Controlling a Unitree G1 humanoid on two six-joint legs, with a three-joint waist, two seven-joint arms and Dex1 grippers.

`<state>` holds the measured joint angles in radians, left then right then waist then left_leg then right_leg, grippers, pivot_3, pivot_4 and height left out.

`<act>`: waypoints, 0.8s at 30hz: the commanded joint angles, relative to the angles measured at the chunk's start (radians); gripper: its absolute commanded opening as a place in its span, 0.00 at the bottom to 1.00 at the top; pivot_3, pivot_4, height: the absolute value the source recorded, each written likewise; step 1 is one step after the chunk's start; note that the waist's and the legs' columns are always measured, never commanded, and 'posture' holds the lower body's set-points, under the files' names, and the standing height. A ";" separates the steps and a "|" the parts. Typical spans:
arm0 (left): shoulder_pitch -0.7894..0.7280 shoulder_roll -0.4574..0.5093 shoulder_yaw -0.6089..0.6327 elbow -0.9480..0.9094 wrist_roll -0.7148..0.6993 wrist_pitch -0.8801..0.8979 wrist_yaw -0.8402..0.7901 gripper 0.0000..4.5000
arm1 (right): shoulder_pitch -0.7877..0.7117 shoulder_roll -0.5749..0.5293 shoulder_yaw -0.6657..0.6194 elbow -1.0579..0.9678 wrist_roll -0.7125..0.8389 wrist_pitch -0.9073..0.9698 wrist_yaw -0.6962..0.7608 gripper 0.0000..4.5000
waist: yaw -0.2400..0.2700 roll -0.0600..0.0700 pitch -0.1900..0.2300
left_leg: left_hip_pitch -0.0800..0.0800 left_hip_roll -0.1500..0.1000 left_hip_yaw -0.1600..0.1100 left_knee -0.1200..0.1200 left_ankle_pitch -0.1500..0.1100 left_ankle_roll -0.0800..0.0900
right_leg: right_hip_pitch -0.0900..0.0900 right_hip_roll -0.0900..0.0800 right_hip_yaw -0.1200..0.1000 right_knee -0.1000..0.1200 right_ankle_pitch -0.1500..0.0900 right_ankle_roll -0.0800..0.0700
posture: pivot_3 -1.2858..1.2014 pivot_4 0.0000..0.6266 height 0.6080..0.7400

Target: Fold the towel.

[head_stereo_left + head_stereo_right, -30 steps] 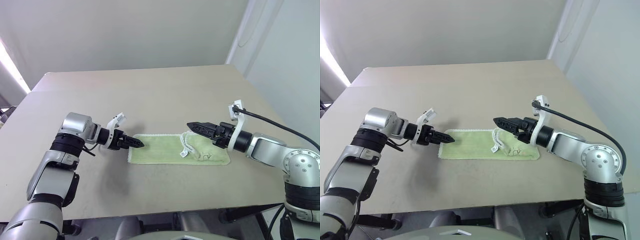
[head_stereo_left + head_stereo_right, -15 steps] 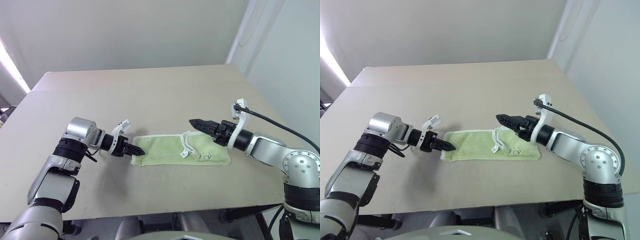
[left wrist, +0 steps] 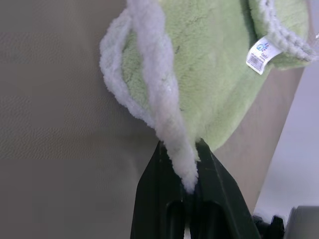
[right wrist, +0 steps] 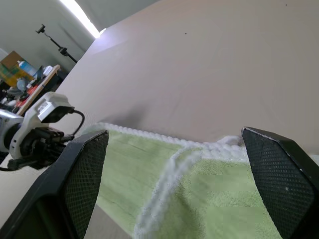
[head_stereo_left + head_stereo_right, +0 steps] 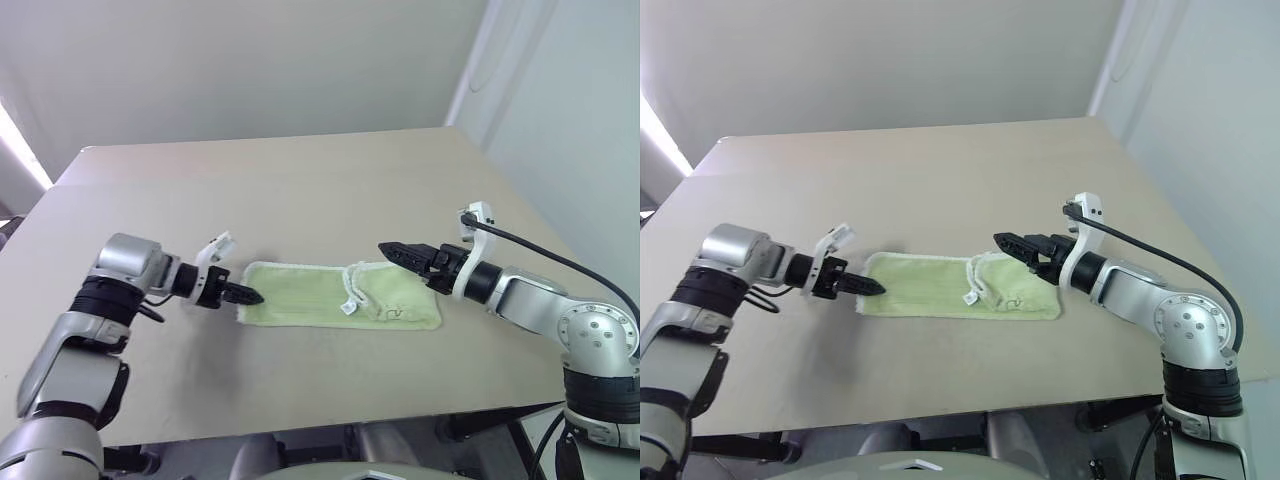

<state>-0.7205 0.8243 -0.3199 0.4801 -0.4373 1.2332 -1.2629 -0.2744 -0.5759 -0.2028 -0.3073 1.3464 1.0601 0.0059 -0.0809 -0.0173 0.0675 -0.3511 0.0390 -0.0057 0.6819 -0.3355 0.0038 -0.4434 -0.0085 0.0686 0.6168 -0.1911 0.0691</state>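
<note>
My left gripper [image 3: 182, 164] has just closed: a second ago it stood open at the end of the towel [image 5: 335, 295], and now its fingers pinch the white-edged corner there, drawing the whole towel to my left, its length and shape unchanged on the counter [image 5: 300, 190]. My right gripper [image 5: 400, 250] has not moved; it hovers wide open above the other end of the towel, holding nothing. With one corner secured, I judge the fold itself can begin.
</note>
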 commanded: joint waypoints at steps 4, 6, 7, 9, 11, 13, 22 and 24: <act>0.001 0.219 -0.031 0.083 0.104 -0.196 -0.168 0.01 | -0.003 -0.005 0.024 -0.032 -0.045 0.004 0.063 1.00 | 0.008 0.000 0.000 | 0.004 0.000 0.000 0.000 0.000 0.000 | 0.000 0.000 0.000 0.001 -0.001 -0.001 | 0.52 0.00 0.79; 0.006 0.277 -0.061 0.116 0.146 -0.273 -0.255 0.01 | -0.003 -0.012 0.038 -0.030 -0.068 0.009 0.083 1.00 | 0.010 0.000 0.000 | 0.007 -0.001 0.000 0.000 0.000 0.000 | 0.000 -0.001 0.000 0.001 -0.001 -0.001 | 0.52 0.00 0.79; -0.002 0.295 -0.079 0.141 0.177 -0.317 -0.286 0.01 | -0.006 -0.015 0.047 -0.023 -0.086 0.010 0.094 1.00 | 0.011 0.000 0.000 | 0.007 -0.001 0.000 0.000 0.000 0.000 | 0.000 -0.001 0.000 0.001 -0.001 -0.001 | 0.52 0.00 0.79; -0.036 0.292 -0.078 0.182 0.208 -0.371 -0.314 0.01 | -0.011 -0.019 0.057 -0.016 -0.111 0.014 0.114 1.00 | 0.013 0.000 0.000 | 0.007 -0.001 0.001 0.000 0.000 0.000 | 0.000 -0.001 0.000 0.000 -0.001 -0.001 | 0.52 0.00 0.79; -0.101 0.244 -0.057 0.212 0.220 -0.361 -0.297 0.01 | -0.022 -0.018 0.066 -0.011 -0.132 0.017 0.131 1.00 | 0.022 -0.001 0.000 | 0.006 -0.001 0.000 0.000 0.000 0.000 | 0.000 -0.002 0.000 0.000 -0.001 -0.001 | 0.52 0.00 0.79; -0.142 0.208 -0.044 0.229 0.226 -0.337 -0.291 0.01 | -0.029 -0.014 0.067 -0.008 -0.145 0.019 0.144 1.00 | 0.033 -0.002 0.000 | 0.005 -0.001 0.000 0.002 0.000 0.000 | 0.000 -0.001 0.000 0.000 -0.001 -0.001 | 0.52 0.00 0.79; -0.184 0.123 -0.076 -0.041 0.084 -0.124 -0.352 0.01 | -0.033 0.004 0.059 -0.012 -0.180 0.029 0.167 1.00 | 0.030 -0.002 0.000 | -0.003 -0.002 0.000 0.001 0.000 0.000 | -0.001 -0.001 0.001 0.000 -0.002 0.001 | 0.52 0.00 0.79; -0.197 0.110 -0.097 -0.102 0.015 -0.076 -0.352 0.01 | -0.024 0.006 0.046 -0.015 -0.176 0.035 0.160 1.00 | 0.027 -0.002 0.000 | -0.003 -0.002 0.000 0.001 0.000 0.000 | -0.001 -0.001 0.001 0.000 -0.002 0.001 | 0.52 0.00 0.79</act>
<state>-0.8761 0.9349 -0.4123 0.4386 -0.3609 1.1191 -1.6069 -0.2904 -0.5743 -0.1281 -0.2993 1.1611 1.0890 0.1645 -0.0538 -0.0197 0.0673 -0.3537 0.0373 -0.0060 0.6832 -0.3356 0.0039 -0.4440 -0.0097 0.0693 0.6167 -0.1930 0.0699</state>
